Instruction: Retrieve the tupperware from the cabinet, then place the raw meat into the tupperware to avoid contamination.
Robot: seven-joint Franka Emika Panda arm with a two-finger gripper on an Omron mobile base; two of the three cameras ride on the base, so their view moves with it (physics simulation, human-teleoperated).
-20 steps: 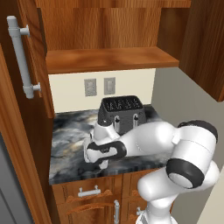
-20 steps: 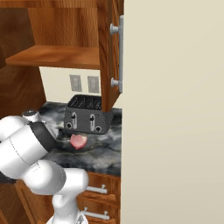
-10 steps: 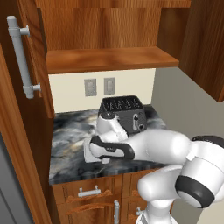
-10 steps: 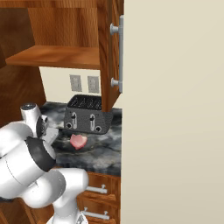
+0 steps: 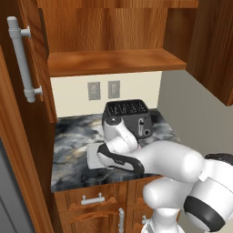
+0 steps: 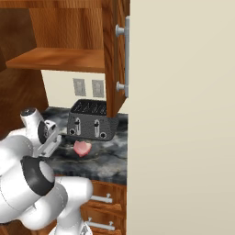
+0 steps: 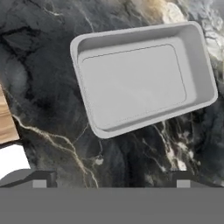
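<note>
The tupperware (image 7: 142, 83) is seen from above in the hand view, lying flat and empty on the dark marbled counter (image 7: 48, 65), its long side tilted slightly so that the right end sits higher, toward 2 o'clock. The gripper (image 7: 112, 181) is held above the counter with nothing between its two dark fingertips (image 7: 33, 179), which are spread wide at 7 and 5 o'clock of that view, apart from the container. In the left base view the tupperware (image 5: 94, 156) is partly hidden behind the white wrist and lies at 8 o'clock from the dark grey toaster (image 5: 128, 116), near the counter's front edge. In the right base view the raw meat (image 6: 82, 148) is found on the counter (image 6: 103, 160) just in front of the toaster (image 6: 92, 120), at about 7 o'clock from it, with the arm's wrist off at 9 o'clock from the meat and not touching it. The cabinet (image 5: 109, 61) above is open, its bare wooden shelf exposed, and its door (image 6: 114, 55) with the long grey bar handle (image 6: 126, 57) is swung outward at 1 o'clock from the toaster in the right base view.
</note>
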